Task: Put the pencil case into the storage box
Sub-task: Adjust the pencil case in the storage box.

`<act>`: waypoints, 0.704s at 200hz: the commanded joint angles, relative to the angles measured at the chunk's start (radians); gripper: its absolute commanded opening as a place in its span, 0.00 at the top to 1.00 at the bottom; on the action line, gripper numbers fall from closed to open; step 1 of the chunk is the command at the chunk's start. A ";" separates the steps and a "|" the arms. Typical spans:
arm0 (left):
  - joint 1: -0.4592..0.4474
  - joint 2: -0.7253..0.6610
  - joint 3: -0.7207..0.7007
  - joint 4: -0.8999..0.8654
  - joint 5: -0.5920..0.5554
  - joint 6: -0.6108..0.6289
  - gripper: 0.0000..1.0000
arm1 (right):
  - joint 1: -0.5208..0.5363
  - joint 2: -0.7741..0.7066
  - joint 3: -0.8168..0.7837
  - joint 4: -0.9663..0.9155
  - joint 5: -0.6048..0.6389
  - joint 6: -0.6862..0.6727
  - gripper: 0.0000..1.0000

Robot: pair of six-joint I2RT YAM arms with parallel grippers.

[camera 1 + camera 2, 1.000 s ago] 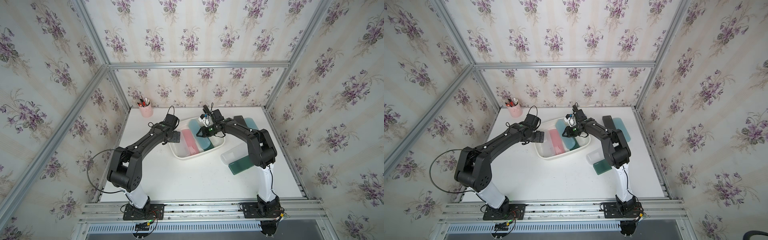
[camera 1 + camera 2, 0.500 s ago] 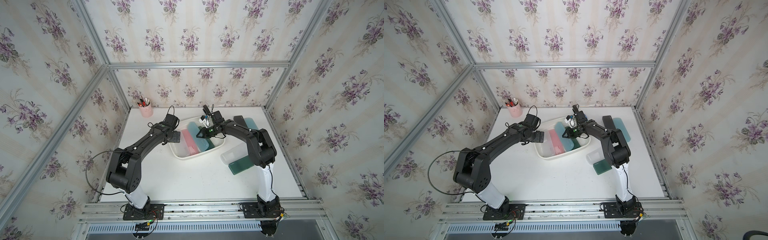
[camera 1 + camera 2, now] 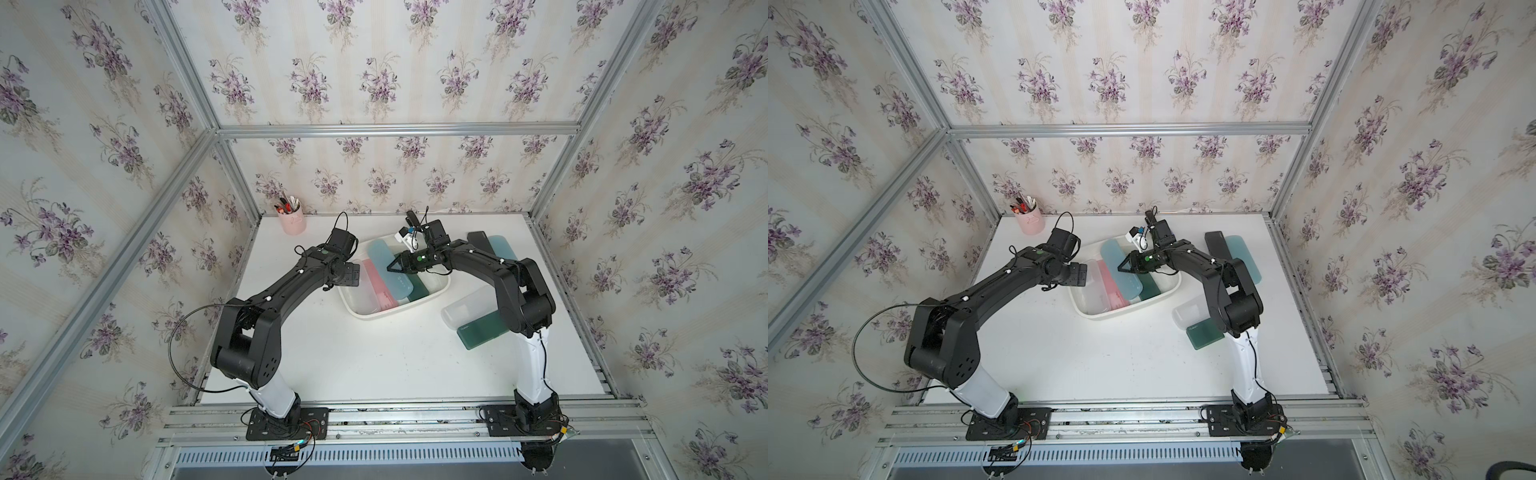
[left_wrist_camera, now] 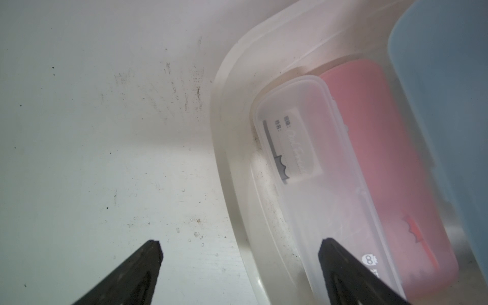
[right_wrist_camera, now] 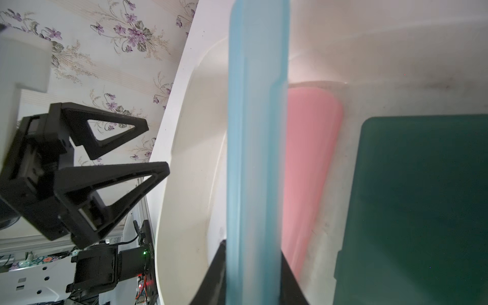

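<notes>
Clenches right end effector [image 5: 252, 248] on blue pencil case [image 3: 381, 254] over storage box [image 3: 397, 312]; holds left end effector [image 4: 240, 247] released at nine o'clock.

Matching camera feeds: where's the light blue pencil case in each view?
Top view: light blue pencil case mid-picture, at the storage box.
Top view: same spot.
Left wrist: cropped at frame edge, beyond pink pencil case.
Right wrist: centre, on edge, between right gripper fingers.
Landmark: pink pencil case, all views.
</notes>
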 commanded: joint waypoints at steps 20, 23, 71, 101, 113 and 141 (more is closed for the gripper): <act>0.000 -0.007 -0.002 -0.012 -0.009 -0.006 0.02 | 0.001 0.016 -0.019 -0.021 0.037 -0.013 0.64; 0.000 -0.007 -0.002 -0.012 -0.010 -0.007 0.02 | 0.001 0.015 -0.020 -0.028 0.051 -0.016 0.60; -0.001 -0.010 0.001 -0.015 -0.010 -0.011 0.02 | 0.001 -0.044 -0.037 -0.089 0.219 -0.057 0.31; -0.001 -0.025 0.000 -0.026 -0.021 -0.011 0.02 | 0.001 -0.113 -0.033 -0.135 0.389 -0.082 0.24; -0.001 -0.040 -0.002 -0.031 -0.027 -0.015 0.02 | 0.001 -0.143 -0.038 -0.136 0.437 -0.090 0.24; -0.002 -0.092 0.002 -0.056 -0.048 -0.042 0.02 | 0.021 -0.186 -0.051 -0.091 0.373 -0.085 0.34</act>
